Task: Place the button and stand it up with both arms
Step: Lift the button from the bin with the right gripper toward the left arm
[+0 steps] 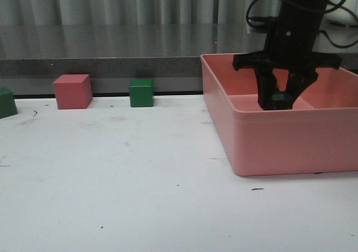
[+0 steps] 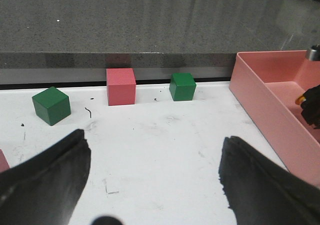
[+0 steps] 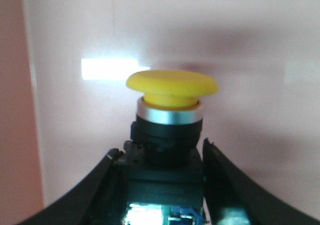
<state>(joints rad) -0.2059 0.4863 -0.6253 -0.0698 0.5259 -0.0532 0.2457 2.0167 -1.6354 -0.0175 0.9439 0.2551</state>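
The button [image 3: 171, 87] has a yellow mushroom cap, a silver ring and a black blocky base with blue-green marks. My right gripper [image 3: 160, 152] is shut on that base, one finger on each side. In the front view the right gripper [image 1: 282, 101] hangs low inside the pink bin [image 1: 279, 143], pointing down. An orange sliver of the button [image 2: 300, 99] shows inside the bin in the left wrist view. My left gripper [image 2: 155, 140] is open over the bare white table with nothing between its fingers. The front view does not show it.
A pink cube [image 1: 72, 91] and a green cube [image 1: 141, 92] stand at the table's back edge. Another green cube [image 1: 5, 102] sits at the far left. A dark raised ledge [image 1: 100, 67] runs behind them. The bin has no inner divider.
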